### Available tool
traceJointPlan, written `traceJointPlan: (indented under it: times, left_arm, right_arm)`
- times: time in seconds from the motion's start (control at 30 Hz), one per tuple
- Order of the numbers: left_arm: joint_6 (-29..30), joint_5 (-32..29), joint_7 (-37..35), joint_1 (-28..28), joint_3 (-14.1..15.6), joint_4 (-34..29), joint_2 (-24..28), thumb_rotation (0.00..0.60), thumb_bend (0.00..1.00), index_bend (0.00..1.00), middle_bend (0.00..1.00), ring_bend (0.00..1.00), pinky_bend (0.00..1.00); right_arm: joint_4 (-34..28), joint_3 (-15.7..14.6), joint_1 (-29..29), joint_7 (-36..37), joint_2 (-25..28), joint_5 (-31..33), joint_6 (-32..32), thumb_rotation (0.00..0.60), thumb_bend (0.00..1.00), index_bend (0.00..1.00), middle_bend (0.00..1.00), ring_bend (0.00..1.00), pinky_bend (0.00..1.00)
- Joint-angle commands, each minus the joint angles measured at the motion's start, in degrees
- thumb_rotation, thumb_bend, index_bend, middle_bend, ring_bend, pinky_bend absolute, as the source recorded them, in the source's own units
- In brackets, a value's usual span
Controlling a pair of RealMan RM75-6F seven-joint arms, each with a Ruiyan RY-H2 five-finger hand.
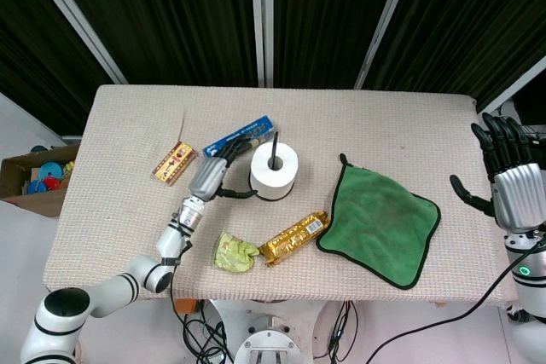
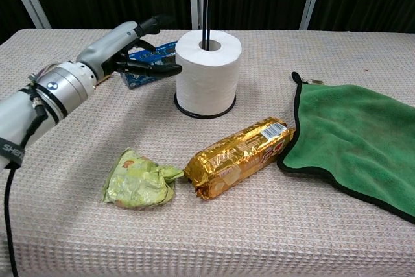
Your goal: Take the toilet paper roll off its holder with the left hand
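The white toilet paper roll [image 1: 274, 170] [image 2: 207, 72] stands upright on a black holder with a round base and a thin rod [image 2: 205, 1] through its core. My left hand [image 1: 212, 176] [image 2: 126, 47] hovers just left of the roll, fingers spread and pointing at it, holding nothing. Whether its fingertips [image 2: 170, 69] touch the paper cannot be told. My right hand [image 1: 503, 178] is raised at the far right edge in the head view, open and empty, well away from the roll.
A blue snack pack [image 1: 241, 136] lies behind my left hand, a small red-yellow box [image 1: 173, 163] further left. In front lie a gold wrapped pack [image 2: 238, 155] and a crumpled green wrapper [image 2: 138, 180]. A green cloth [image 2: 353, 142] covers the right side.
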Motion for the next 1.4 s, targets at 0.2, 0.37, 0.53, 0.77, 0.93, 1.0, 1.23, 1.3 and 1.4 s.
traceJointPlan:
  times: [0.2, 0.37, 0.53, 0.77, 0.93, 1.0, 1.23, 1.3, 1.4]
  left_arm:
    - [-2.25, -0.31, -2.16, -3.67, -0.34, 4.17, -3.81, 0.345, 0.0, 0.0, 0.01, 0.02, 0.18]
    - [-4.28, -1.76, -3.17, -5.71, -1.62, 6.84, -5.53, 0.348, 0.0, 0.0, 0.01, 0.02, 0.18]
    - [-5.59, -2.44, -5.07, -7.01, -2.02, 8.62, -6.53, 0.513, 0.0, 0.0, 0.03, 0.02, 0.18]
    - [-5.01, -3.57, -7.99, -7.87, -3.31, 10.06, -7.61, 0.6, 0.07, 0.06, 0.21, 0.06, 0.18]
    - [-3.22, -4.11, -9.73, -7.99, -4.27, 9.89, -7.83, 0.6, 0.14, 0.2, 0.33, 0.16, 0.19]
    - [-2.47, -4.19, -10.32, -7.86, -4.48, 9.28, -7.66, 0.6, 0.16, 0.25, 0.37, 0.19, 0.2]
    - [0.95, -3.5, -9.83, -7.33, -5.14, 2.9, -3.65, 0.6, 0.17, 0.3, 0.42, 0.23, 0.21]
    - [1.88, -3.6, -9.03, -7.29, -6.12, -1.01, -1.29, 0.6, 0.17, 0.3, 0.42, 0.23, 0.21]
    - [3.52, -3.89, -5.69, -7.2, -8.39, -9.65, 3.94, 0.6, 0.17, 0.3, 0.42, 0.23, 0.21]
  right_arm:
    - [0.4, 0.01, -0.29, 0.79, 0.22, 0.47, 0.24, 0.6, 0.23, 0.0, 0.0, 0.0, 0.0]
    - [0.91, -0.09, -0.41, 1.58, 0.03, 0.84, 0.14, 0.6, 0.23, 0.0, 0.0, 0.0, 0.0]
    - [1.11, 0.1, -0.38, 1.95, 0.06, 1.04, 0.26, 0.6, 0.23, 0.0, 0.0, 0.0, 0.0]
    - [1.28, 0.16, -0.44, 2.3, 0.34, 1.42, 0.08, 0.6, 0.23, 0.0, 0.0, 0.0, 0.0]
    - [1.38, 0.22, -0.53, 2.52, 0.46, 1.78, -0.02, 0.6, 0.23, 0.0, 0.0, 0.0, 0.0]
    - [1.44, 0.17, -0.55, 2.61, 0.39, 1.73, 0.02, 0.6, 0.23, 0.0, 0.0, 0.0, 0.0]
    - [1.21, 0.15, -0.69, 2.51, 0.58, 1.62, 0.29, 0.6, 0.24, 0.0, 0.0, 0.0, 0.0]
    - [0.91, 0.2, -0.77, 2.47, 0.79, 1.52, 0.52, 0.6, 0.24, 0.0, 0.0, 0.0, 0.0]
    - [0.41, 0.25, -0.85, 2.25, 0.92, 1.4, 0.81, 0.6, 0.24, 0.0, 0.0, 0.0, 0.0]
